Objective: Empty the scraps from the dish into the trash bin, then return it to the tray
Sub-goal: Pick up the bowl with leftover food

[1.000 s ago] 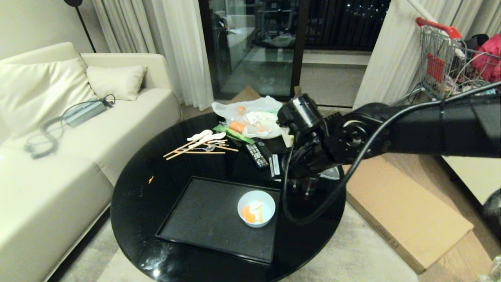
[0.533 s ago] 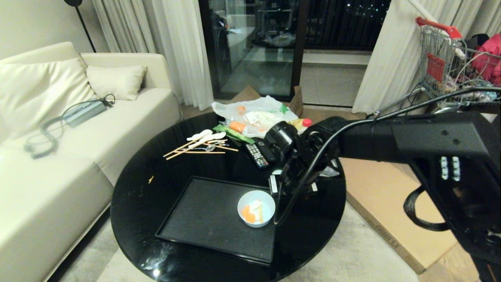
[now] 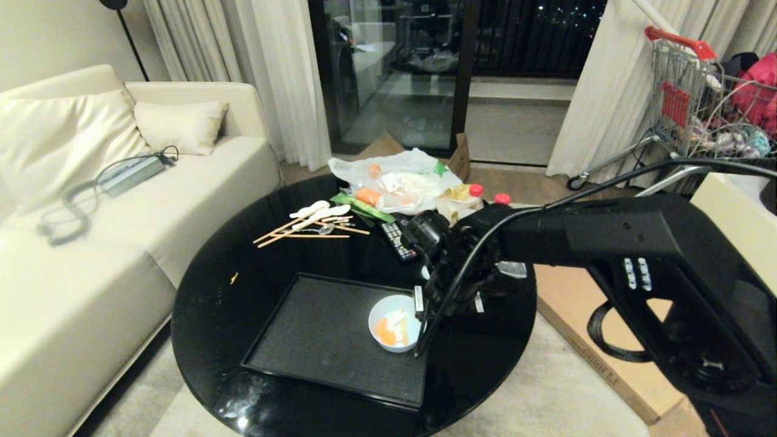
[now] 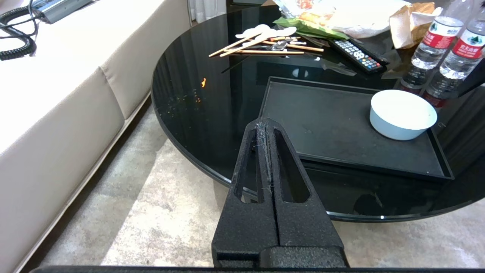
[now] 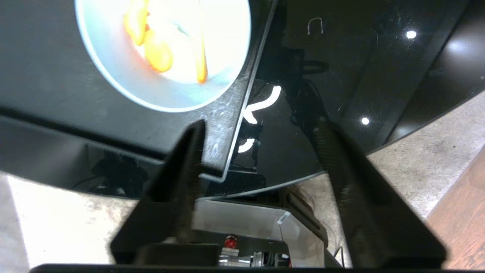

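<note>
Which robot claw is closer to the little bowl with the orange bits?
The right. The right claw hangs open just beside the bowl, above the tray's corner. The left claw is shut and parked off the table's edge, well away from it.

In the head view the right arm hides the dish's right rim, the tray's far right corner and the right gripper itself. In the right wrist view the dish is blurred and cut off by the picture's edge.
</note>
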Robot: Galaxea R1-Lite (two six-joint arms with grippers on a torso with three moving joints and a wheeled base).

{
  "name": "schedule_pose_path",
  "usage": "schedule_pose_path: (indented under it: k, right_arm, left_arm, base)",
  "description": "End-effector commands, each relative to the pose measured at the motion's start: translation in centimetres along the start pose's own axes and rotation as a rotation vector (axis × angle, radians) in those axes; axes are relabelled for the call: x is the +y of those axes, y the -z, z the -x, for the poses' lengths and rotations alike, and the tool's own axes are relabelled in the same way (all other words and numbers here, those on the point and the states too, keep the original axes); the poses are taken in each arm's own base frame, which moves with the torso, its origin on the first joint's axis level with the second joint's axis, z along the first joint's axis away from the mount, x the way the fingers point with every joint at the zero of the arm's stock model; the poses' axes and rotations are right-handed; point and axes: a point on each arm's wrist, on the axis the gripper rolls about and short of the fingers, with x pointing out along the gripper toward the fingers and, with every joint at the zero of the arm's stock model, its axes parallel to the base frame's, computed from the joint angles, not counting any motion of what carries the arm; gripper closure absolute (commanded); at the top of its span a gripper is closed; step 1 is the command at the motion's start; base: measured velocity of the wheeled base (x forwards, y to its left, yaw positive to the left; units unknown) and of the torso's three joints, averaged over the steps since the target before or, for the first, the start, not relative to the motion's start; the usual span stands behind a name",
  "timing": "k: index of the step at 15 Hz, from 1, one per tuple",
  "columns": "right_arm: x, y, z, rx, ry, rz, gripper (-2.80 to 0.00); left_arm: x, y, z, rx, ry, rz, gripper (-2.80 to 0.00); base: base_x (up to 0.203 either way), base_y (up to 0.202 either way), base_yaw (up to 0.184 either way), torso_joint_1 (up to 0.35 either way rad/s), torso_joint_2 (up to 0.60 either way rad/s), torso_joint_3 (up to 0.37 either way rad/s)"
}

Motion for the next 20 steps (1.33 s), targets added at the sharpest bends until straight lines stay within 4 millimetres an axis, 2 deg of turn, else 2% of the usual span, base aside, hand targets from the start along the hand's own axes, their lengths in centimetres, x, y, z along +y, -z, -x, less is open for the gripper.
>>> schedule_pose_path:
  k: [1,6,10,20]
  right_arm:
    - [0.2,0.2,-1.4,0.002,0.022,0.0,-2.8]
    - [1.5,0.6,-3.8,-0.049,0.011,0.014,-2.8]
    - [1.6,0.9,-5.5,-0.063,0.049,0.019,-2.8]
    - [1.9,1.1,-7.6,-0.082,0.04,0.022,-2.8]
  left_arm:
    - [0.0,0.0,0.0,-0.001,0.0,0.0,0.0]
    - [0.0,0.0,0.0,-0.001,0.0,0.0,0.0]
    - [0.0,0.0,0.0,-0.001,0.0,0.0,0.0]
    - [0.0,0.0,0.0,-0.001,0.0,0.0,0.0]
  base:
    - [0.0,0.0,0.0,0.0,0.0,0.0]
    - [0.0,0.0,0.0,0.0,0.0,0.0]
    - [0.0,0.0,0.0,0.0,0.0,0.0]
    - [0.0,0.0,0.0,0.0,0.0,0.0]
